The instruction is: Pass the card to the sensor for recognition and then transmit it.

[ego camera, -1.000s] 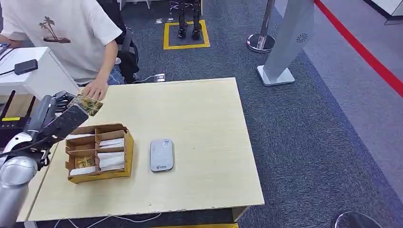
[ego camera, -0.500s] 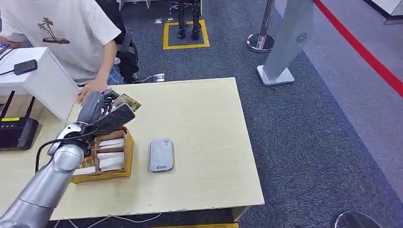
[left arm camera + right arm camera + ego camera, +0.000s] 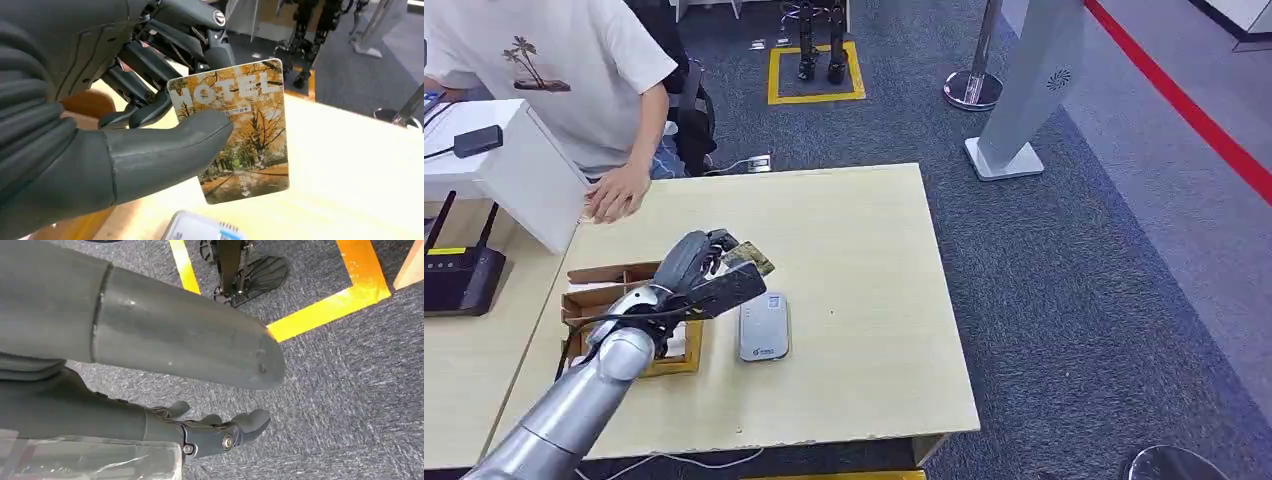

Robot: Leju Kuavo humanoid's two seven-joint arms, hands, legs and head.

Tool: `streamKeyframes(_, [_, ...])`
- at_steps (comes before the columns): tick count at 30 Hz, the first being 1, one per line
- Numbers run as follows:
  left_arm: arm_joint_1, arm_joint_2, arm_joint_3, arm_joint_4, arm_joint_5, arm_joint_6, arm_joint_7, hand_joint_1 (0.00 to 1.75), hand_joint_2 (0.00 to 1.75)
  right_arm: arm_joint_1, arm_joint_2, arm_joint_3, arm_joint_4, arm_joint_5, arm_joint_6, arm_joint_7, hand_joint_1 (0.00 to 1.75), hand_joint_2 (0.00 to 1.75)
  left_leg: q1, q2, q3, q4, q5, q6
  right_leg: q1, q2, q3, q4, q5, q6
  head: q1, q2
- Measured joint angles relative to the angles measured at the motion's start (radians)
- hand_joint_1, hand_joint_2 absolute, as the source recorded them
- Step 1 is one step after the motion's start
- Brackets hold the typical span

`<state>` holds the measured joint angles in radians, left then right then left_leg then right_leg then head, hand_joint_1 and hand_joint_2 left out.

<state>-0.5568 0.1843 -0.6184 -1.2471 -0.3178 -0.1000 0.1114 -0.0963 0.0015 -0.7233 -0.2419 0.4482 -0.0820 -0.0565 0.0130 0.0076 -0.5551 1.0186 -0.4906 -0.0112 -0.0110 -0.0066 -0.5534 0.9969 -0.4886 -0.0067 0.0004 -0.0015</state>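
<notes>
- We've got the autumn-tree printed hotel card pinched in our left hand, thick grey thumb on its face and dark fingers behind it, so the pick-up part looks done.
- What's left, as far as we can judge: get the card onto the flat grey rounded card reader so it reads, then hand it on. No contact with the reader yet.
- The card hangs above the pale wooden desk, just on the far side of the reader and just right of the brown cardboard divider box with white cards stacked in it.
- Our silver left arm comes in from the near left and crosses over the box, hand out front with the card sticking out towards the far right.
- In the left wrist view the card is held tilted, with the corner of the reader just beneath it.
- Our right hand hangs over the grey carpet, fingers open and nearly straight, holding nothing.
- A person in a white T-shirt sits at the far left, one hand resting on the desk edge, probably who gets the card.
</notes>
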Motion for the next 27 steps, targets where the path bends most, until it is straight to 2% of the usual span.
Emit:
streamKeyframes(12, [0.050,-0.003,-0.019,0.028,0.000,0.000,0.003,1.75,1.75,-0.001,0.000,0.001,0.000,0.011,-0.003,0.003,0.00,0.00,0.000,0.000,0.000,0.000,0.000,0.000,0.000,0.000,0.000,0.000,0.000,0.000,0.000,0.000])
streamKeyframes(21, [0.131,0.029,-0.020,0.036,-0.004,0.002,0.009,1.75,1.75,-0.001,0.000,0.001,0.000,0.024,-0.011,0.012,0.00,0.00,0.000,0.000,0.000,0.000,0.000,0.000,0.000,0.000,0.000,0.000,0.000,0.000,0.000,0.000])
streamKeyframes(27, [0.147,0.038,-0.020,0.037,-0.005,0.006,0.009,1.75,1.75,-0.003,0.001,0.001,0.000,0.027,-0.013,0.013,0.00,0.00,0.000,-0.001,0.000,0.000,0.000,0.000,0.000,-0.001,0.001,0.000,0.000,0.000,0.000,0.000])
